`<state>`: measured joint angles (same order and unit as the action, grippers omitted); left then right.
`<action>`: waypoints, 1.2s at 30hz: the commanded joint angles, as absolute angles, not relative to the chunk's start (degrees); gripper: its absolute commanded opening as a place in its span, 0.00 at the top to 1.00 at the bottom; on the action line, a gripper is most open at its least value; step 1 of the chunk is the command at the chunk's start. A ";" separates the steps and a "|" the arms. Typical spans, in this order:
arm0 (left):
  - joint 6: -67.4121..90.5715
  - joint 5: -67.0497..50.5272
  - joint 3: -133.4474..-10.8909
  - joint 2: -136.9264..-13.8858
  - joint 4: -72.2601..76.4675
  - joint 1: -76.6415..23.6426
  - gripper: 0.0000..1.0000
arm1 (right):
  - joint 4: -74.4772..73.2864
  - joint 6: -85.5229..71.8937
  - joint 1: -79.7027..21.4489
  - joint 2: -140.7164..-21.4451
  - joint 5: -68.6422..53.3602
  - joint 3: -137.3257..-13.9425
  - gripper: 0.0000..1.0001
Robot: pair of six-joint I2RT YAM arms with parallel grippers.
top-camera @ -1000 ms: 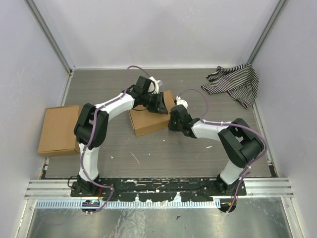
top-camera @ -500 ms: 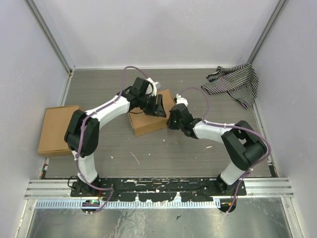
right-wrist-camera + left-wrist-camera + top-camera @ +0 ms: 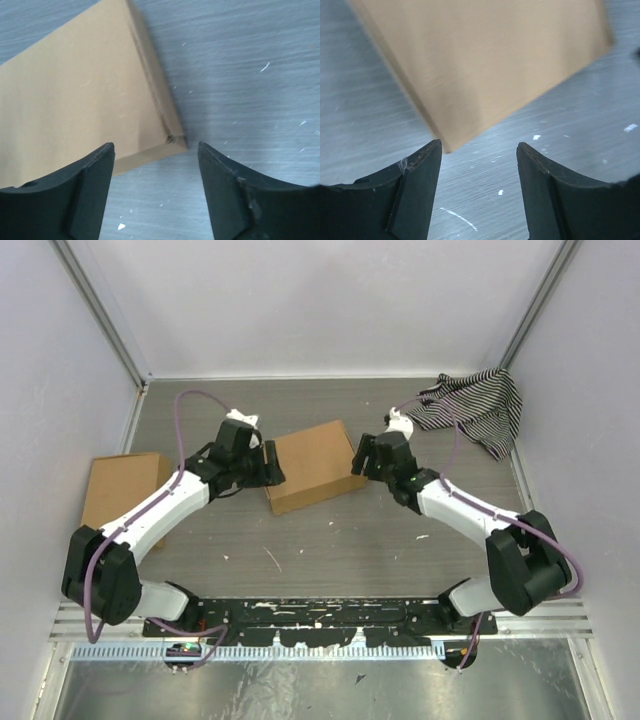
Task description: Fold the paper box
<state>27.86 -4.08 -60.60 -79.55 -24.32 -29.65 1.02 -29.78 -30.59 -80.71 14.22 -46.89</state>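
left arm (image 3: 160, 510) stretching forward and angling inward, right arm (image 3: 460, 506) pretty much mirroring it, left gripper (image 3: 268, 462) hanging with jaws spread, right gripper (image 3: 360, 454) gaping wide too

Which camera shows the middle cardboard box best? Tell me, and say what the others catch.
The top view: it shows nearly the whole closed top of the box. The left wrist view catches two blurred corners; the right wrist view, one sharp corner and a side edge.

Even, diffuse light fills the overhead view, with soft shadows under both arms. The left wrist view is smeared by motion blur, the paper box (image 3: 480, 65) soft-edged. The right wrist view is sharper, its near black fingers (image 3: 75, 200) dark and defocused.
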 commanded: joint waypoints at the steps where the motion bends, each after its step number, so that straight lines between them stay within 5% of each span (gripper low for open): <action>1: 33.11 0.08 -52.63 -77.27 -21.81 -24.73 0.31 | -0.23 -27.25 -24.45 -84.19 7.33 -53.39 0.25; 13: 36.82 -6.06 -50.39 -83.56 -13.01 -22.24 0.31 | 2.62 -23.03 -22.26 -98.38 -8.50 -60.72 0.40; 23: 36.92 -11.56 -55.58 -92.34 -11.95 -21.88 0.34 | 9.17 -28.02 -22.26 -94.28 -16.90 -50.89 0.58; 36: 34.10 -9.07 -57.30 -89.68 -15.62 -21.80 0.33 | 4.27 -26.95 -22.37 -81.45 -11.63 -44.44 0.53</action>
<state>35.16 -9.08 -55.72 -91.98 -15.53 -21.54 4.84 -27.55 -21.76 -87.15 -12.51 -44.31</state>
